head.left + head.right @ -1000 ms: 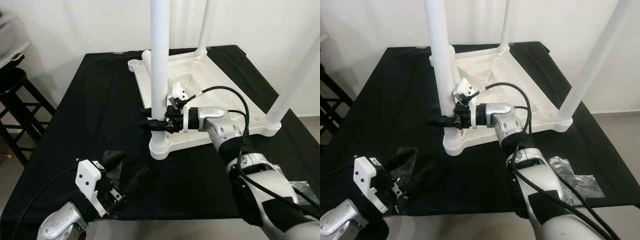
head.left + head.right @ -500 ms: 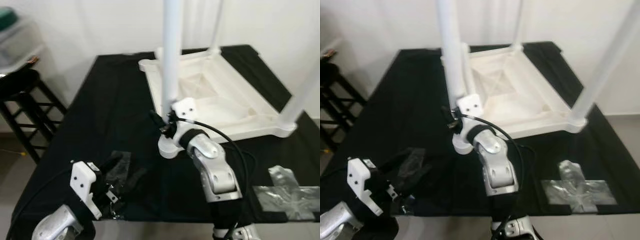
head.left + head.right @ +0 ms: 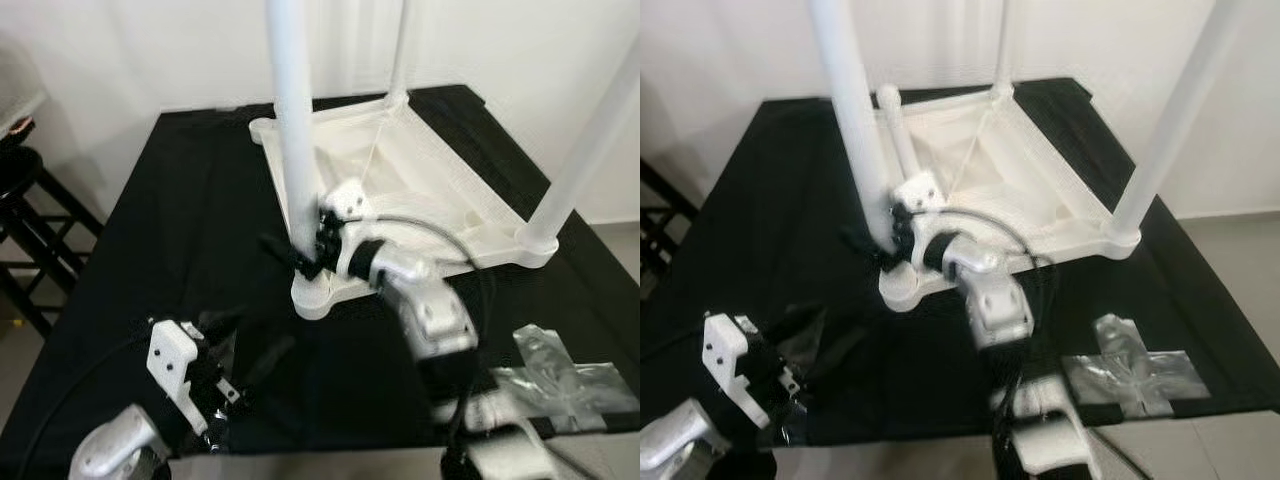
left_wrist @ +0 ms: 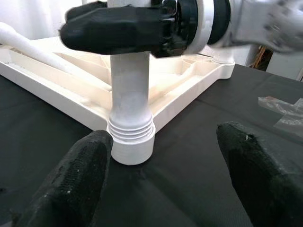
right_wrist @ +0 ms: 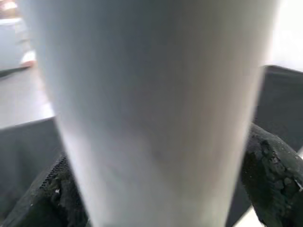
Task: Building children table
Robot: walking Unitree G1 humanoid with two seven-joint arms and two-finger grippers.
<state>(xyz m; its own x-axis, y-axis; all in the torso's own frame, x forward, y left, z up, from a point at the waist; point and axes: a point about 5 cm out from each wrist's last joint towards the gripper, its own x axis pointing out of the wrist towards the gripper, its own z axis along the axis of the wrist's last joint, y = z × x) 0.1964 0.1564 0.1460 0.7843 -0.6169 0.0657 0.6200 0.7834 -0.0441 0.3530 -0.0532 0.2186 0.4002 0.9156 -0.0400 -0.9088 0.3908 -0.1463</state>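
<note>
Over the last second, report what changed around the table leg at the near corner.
The right gripper stayed open around the near table leg while its forearm swung from reaching in sideways to reaching from the front. The camera shifted too. The left gripper kept hovering open, low over the black cloth. The upturned tabletop and its legs look unmoved.

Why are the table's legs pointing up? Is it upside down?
Yes, upside down. The table lies top-down on the black cloth, legs up. The right gripper has its jaws open around the near leg.
</note>
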